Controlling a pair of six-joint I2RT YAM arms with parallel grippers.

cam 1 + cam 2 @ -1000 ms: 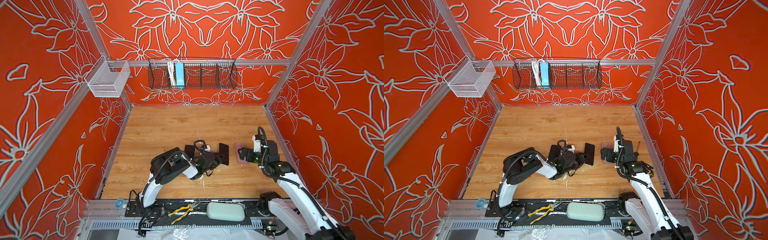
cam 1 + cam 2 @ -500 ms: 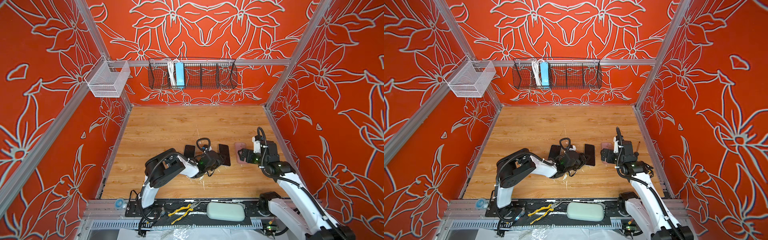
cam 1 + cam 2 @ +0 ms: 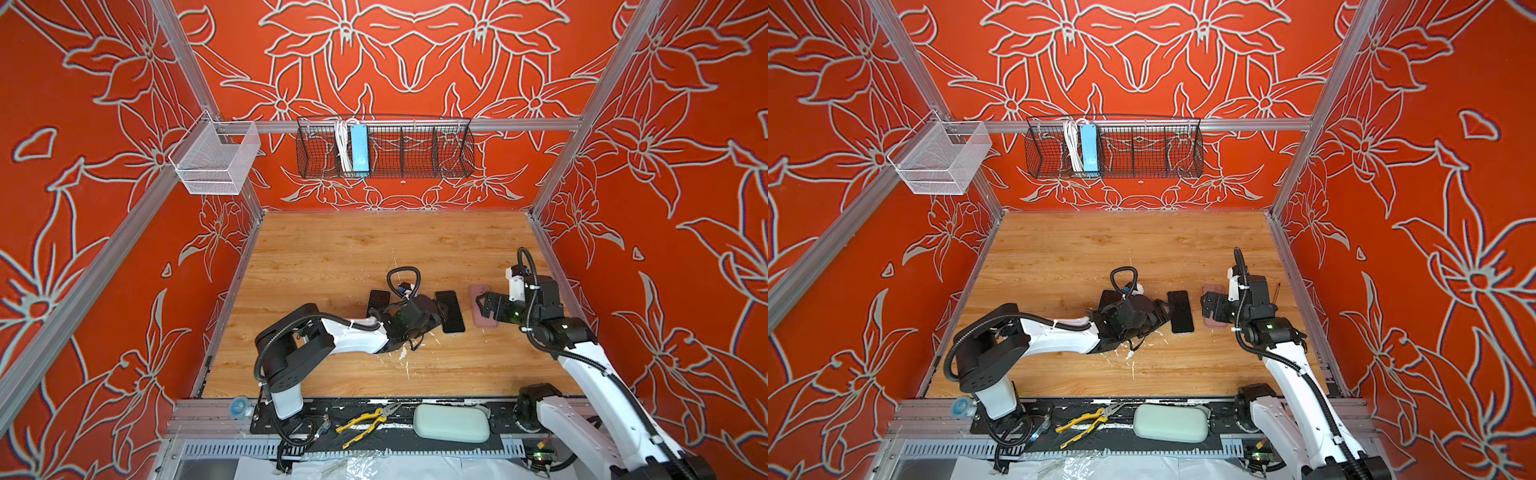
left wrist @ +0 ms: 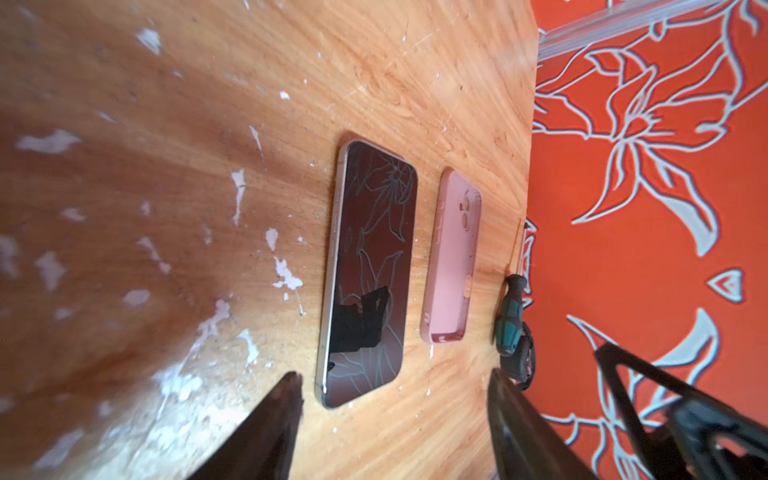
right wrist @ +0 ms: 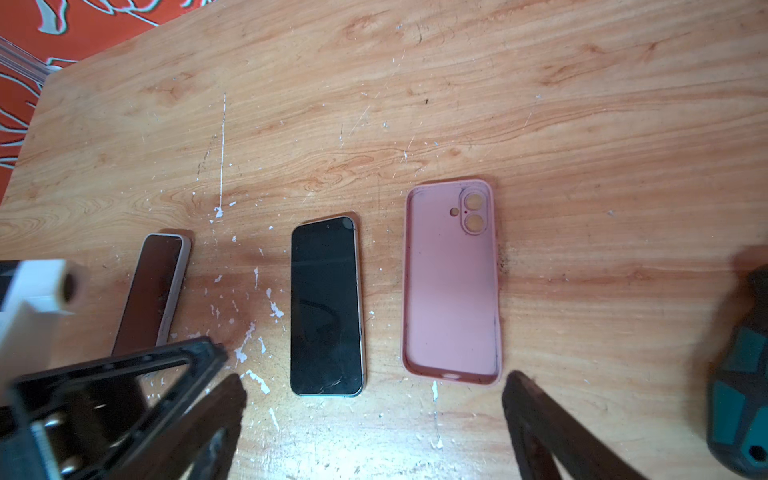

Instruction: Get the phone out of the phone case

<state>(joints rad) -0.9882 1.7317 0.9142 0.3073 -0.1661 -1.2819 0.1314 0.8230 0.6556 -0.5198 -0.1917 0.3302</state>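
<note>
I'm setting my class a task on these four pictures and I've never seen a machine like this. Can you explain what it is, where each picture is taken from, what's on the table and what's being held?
You see two white robot arms, the left arm and the right arm, at a wooden table. The two wide pictures come from a camera pair overhead; the two close ones from a camera on each wrist. On the table lie a bare phone, screen up, an empty pink case beside it, a second phone in a pale case, and a screwdriver. The left end effector and right end effector are both open and hold nothing.
</note>
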